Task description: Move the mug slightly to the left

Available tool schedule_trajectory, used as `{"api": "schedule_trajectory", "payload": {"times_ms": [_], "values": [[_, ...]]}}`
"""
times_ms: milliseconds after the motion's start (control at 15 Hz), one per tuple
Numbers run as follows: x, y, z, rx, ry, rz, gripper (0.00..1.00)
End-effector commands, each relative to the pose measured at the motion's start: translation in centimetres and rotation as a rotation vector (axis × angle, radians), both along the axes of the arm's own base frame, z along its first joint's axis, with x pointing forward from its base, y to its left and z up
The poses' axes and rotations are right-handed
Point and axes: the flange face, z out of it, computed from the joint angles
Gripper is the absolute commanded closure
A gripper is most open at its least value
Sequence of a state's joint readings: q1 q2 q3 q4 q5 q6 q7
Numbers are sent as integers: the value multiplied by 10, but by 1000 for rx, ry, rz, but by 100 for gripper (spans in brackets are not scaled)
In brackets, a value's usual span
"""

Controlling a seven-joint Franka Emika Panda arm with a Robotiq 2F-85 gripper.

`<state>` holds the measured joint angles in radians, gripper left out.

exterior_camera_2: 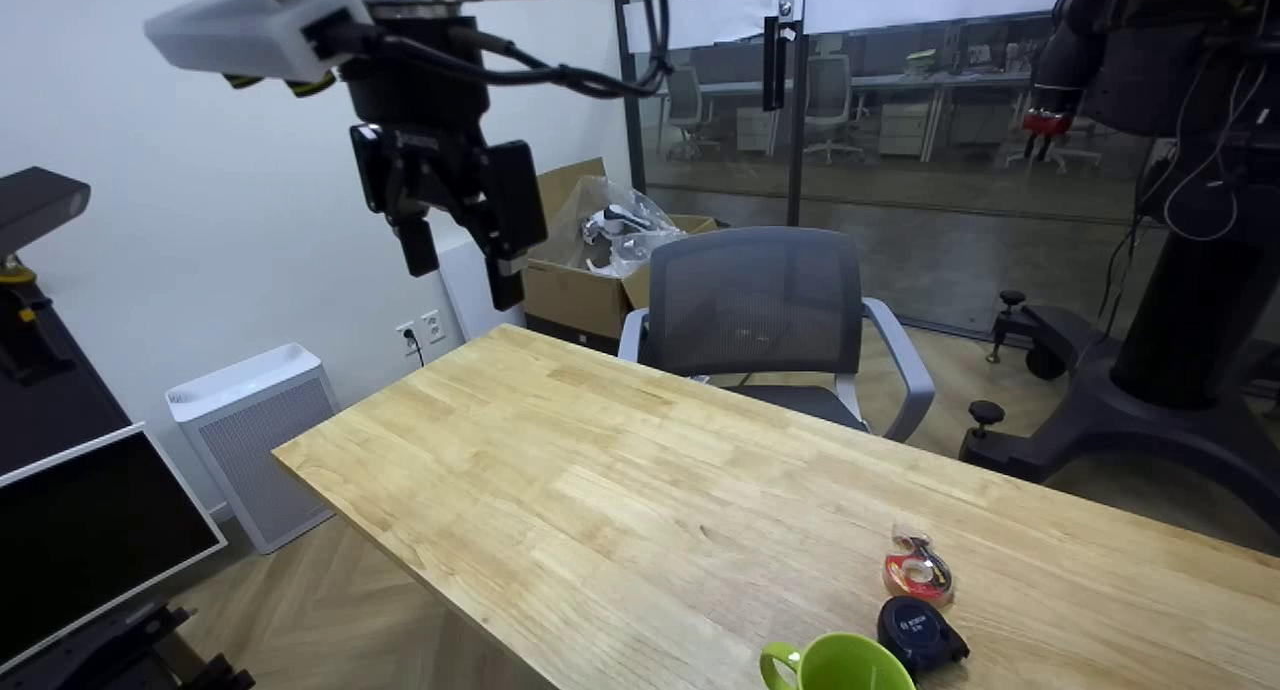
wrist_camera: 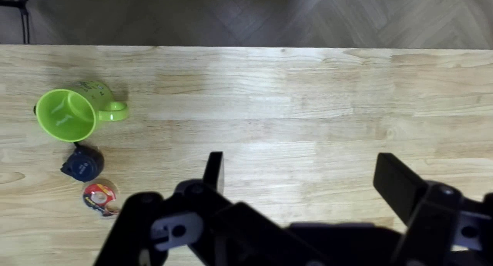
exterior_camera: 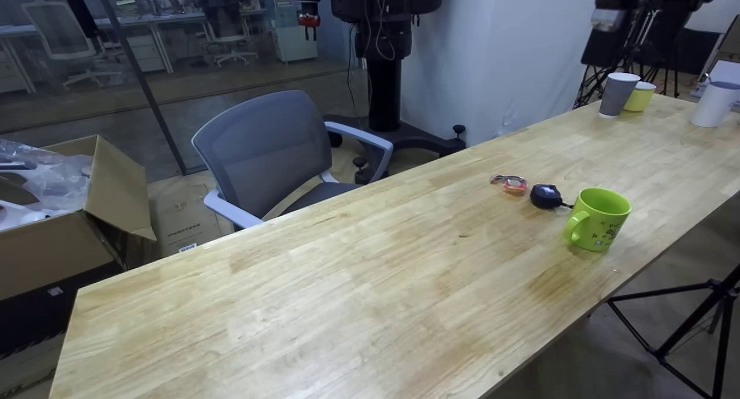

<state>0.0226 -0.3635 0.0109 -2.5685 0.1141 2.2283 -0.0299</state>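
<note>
The lime-green mug stands upright on the wooden table near its long edge in an exterior view. It is cut off by the bottom border in an exterior view. In the wrist view the mug is at the upper left, its handle pointing right. My gripper is high above the table, apart from the mug. In the wrist view the gripper has its fingers wide apart with only table between them. The mug lies left of the fingers there.
A dark tape measure lies right beside the mug, and a red tape dispenser lies beyond it. A grey-white cup, a yellow cup and a white cup stand at the table's far end. A chair stands at the table's long side.
</note>
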Motion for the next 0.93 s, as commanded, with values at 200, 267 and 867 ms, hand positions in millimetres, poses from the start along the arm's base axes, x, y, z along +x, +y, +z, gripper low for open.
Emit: {"api": "schedule_trajectory", "payload": {"times_ms": [200, 267, 867], "values": [[15, -75, 0, -13, 21, -109, 0], [15, -82, -1, -18, 25, -128, 0], [7, -91, -12, -4, 30, -151, 0]]}}
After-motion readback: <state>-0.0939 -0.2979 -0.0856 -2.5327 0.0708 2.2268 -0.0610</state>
